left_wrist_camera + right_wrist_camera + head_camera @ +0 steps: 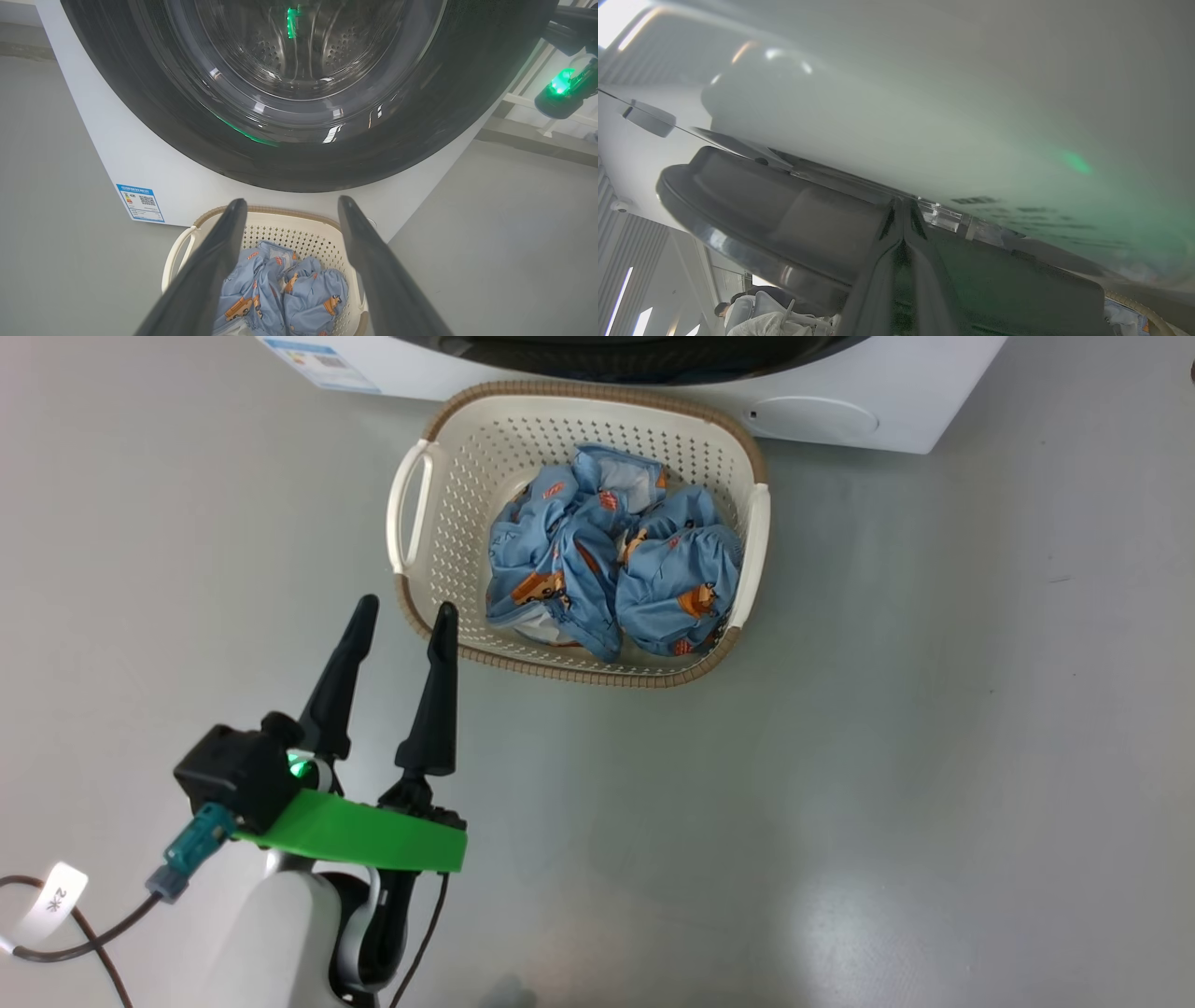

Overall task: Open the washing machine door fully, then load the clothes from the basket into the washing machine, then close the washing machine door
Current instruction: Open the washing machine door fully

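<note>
Right fingers, pressed together, meet the washing machine door at its rim — best levered outward along its hinge arc; left fingers hang spread near the basket.

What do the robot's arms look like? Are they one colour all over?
No! The left arm has a smooth white forearm, a bright green plate and a black block with a tiny green light. Its jaws are two long, pointy black fingers. A dark cable with a teal plug and a white tag runs from it. The right jaws have glossy black fingers too.
</note>
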Controlling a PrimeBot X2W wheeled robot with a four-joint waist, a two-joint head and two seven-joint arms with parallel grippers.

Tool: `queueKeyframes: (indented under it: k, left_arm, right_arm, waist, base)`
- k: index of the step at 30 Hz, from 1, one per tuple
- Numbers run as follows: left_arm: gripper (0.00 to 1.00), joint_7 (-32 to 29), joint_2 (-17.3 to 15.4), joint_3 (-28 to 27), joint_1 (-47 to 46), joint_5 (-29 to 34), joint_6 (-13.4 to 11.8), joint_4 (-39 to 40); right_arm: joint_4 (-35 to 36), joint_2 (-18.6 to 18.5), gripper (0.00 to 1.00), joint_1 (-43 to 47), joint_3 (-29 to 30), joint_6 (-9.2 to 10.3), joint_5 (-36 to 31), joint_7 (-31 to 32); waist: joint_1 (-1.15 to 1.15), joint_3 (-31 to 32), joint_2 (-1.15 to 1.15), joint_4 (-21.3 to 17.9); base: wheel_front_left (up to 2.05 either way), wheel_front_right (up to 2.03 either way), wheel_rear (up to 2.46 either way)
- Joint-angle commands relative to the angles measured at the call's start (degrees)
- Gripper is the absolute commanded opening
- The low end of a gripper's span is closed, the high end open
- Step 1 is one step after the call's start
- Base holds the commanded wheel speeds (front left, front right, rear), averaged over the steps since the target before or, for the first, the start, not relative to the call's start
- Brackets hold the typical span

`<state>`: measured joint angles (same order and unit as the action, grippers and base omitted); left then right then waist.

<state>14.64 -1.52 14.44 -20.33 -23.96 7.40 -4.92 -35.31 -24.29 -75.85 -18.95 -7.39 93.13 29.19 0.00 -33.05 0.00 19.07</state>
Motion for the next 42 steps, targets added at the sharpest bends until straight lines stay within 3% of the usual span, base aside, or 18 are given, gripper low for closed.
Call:
queueKeyframes:
  k: [1, 9, 42]
  left_arm:
    - [1.00, 0.36, -1.36, -1.67, -0.83, -0.58, 0.09, 1.70]
    - [1.00, 0.36, -1.36, -1.49, -1.01, -0.86, 0.05, 1.30]
    - [1.00, 0.36, -1.36, -4.76, 7.97, 4.42, 0.08, -1.28]
  right_arm:
    - [1.24, 1.37, 0.00, -0.67, -0.21, -0.10, -0.52, 0.51]
    - [1.84, 2.27, 0.00, 0.13, -2.13, -0.10, -1.70, 3.35]
    - [15.30, 7.13, 0.00, 23.73, -7.40, -0.10, -0.84, 10.03]
  waist:
    - [0.00, -0.25, 0.00, 0.22]
    - [0.00, 0.39, 0.00, 0.29]
    - [0.00, 14.38, 0.00, -4.42]
  base:
    - [0.00, 0.00, 0.00]
    - [0.00, 0.00, 0.00]
    - [0.00, 0.00, 0.00]
